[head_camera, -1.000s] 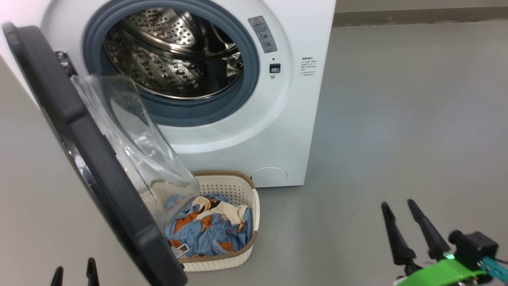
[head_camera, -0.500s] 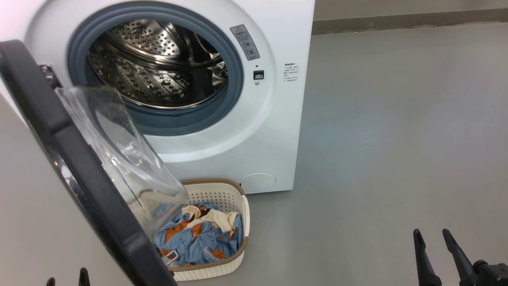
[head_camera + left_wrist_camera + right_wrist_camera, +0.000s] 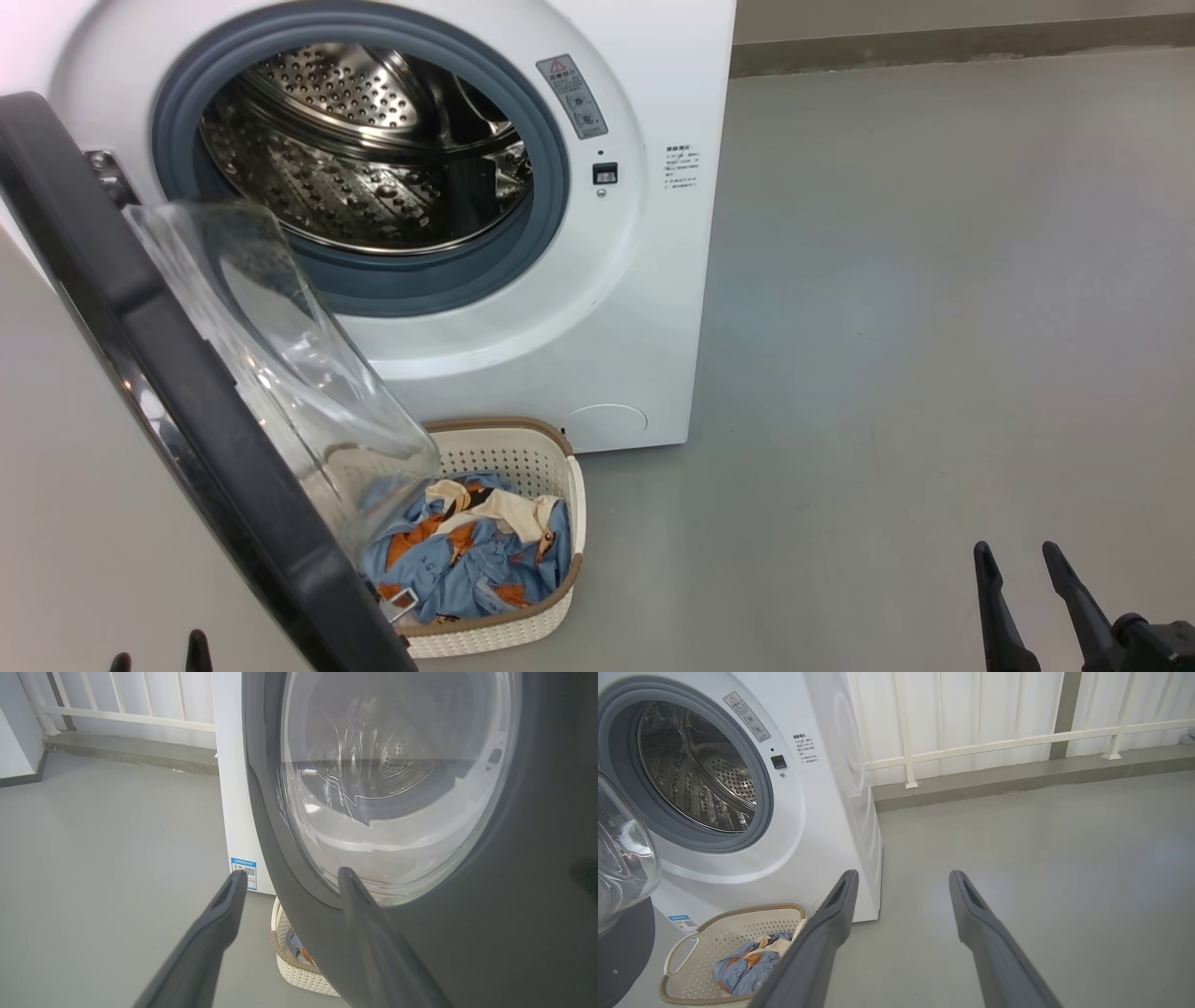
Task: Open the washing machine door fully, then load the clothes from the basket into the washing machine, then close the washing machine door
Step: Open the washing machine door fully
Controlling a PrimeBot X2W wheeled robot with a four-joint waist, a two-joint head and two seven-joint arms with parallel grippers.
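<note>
Right wrist view: light blue cartoon-print clothes [image 3: 742,963] lie in the cream perforated plastic basket [image 3: 752,908], ahead-left of the right gripper's [image 3: 903,875] wide-spread, empty fingers. The black-rimmed round glass door [image 3: 490,933] screens them from the left gripper [image 3: 292,874], equally spread and empty.

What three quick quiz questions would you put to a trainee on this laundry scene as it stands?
1. True or false: the clothes lie in the basket.
2. Pick one. The washing machine door is: A) shut over the drum; B) swung open toward the robot's left; C) lying flat on the floor.
3. Fill in: the left end effector and the right end effector each hold nothing, fingers spread ___.

Key: 1 true; 2 B; 3 open.
</note>
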